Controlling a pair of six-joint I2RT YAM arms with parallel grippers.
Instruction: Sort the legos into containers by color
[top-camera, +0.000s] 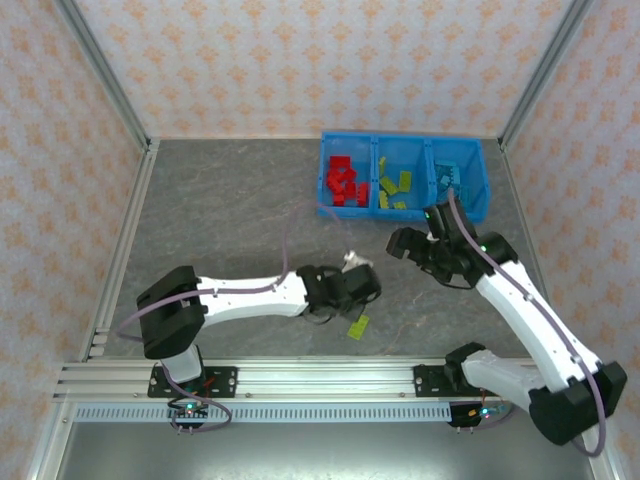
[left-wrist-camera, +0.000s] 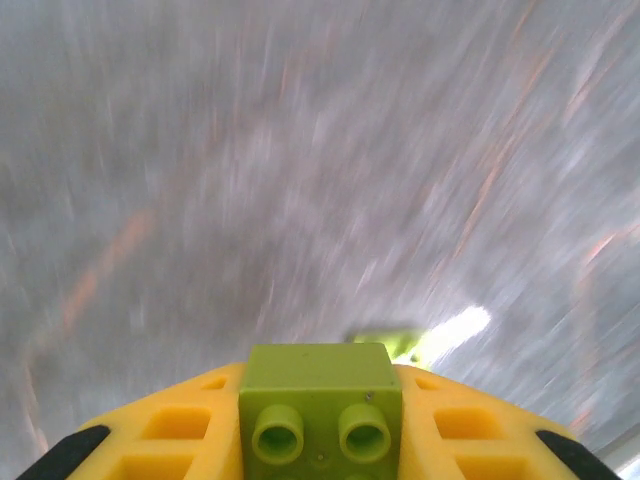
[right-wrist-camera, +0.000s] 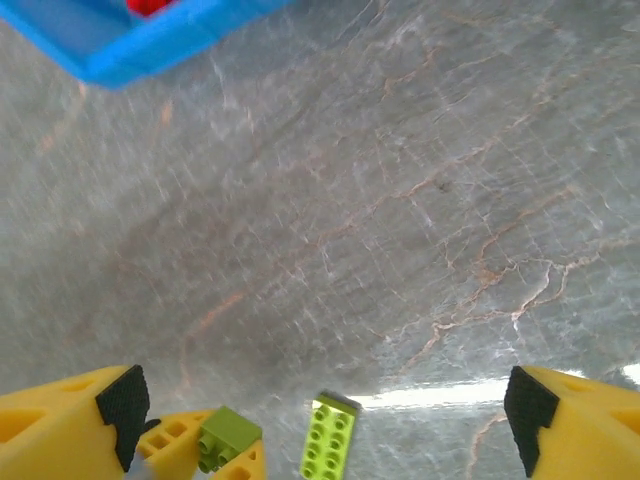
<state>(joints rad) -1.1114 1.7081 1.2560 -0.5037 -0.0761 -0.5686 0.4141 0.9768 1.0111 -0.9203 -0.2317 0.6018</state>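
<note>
Grey veined tabletop (top-camera: 230, 200), largest of all, fenced on 3 sides by peach patterned walls (top-camera: 300, 60).

Bright-blue rectangular plastic bin (top-camera: 400, 138) at the far side, right of centre. Splits into 3 square compartments with 2 blue dividers. Holds red bricks (top-camera: 345, 182) in the left one, yellow-green bricks (top-camera: 393, 190) in the middle one and light blue bricks (top-camera: 447, 175) in the right one.

White left arm (top-camera: 250, 292), stretched low across the table toward the centre. White right arm (top-camera: 530, 320), angled from its base toward the near edge of the bin.

Right gripper (right-wrist-camera: 322, 400): spread wide, black pads (right-wrist-camera: 122, 400) far apart at either edge of its wrist view. Grips nothing.

Left gripper (left-wrist-camera: 320, 455): clamps its yellow fingers (left-wrist-camera: 180, 425) on a small yellow-green studded brick (left-wrist-camera: 320, 385), with 2 studs facing the camera. Seems to hang just above the table, though blur in that wrist view leaves this unsure. Sits well apart from the bin.

Second long yellow-green brick (top-camera: 357, 325), lying loose and flat on the table. Rests just beside the left gripper, on its near side, outside every compartment.
</note>
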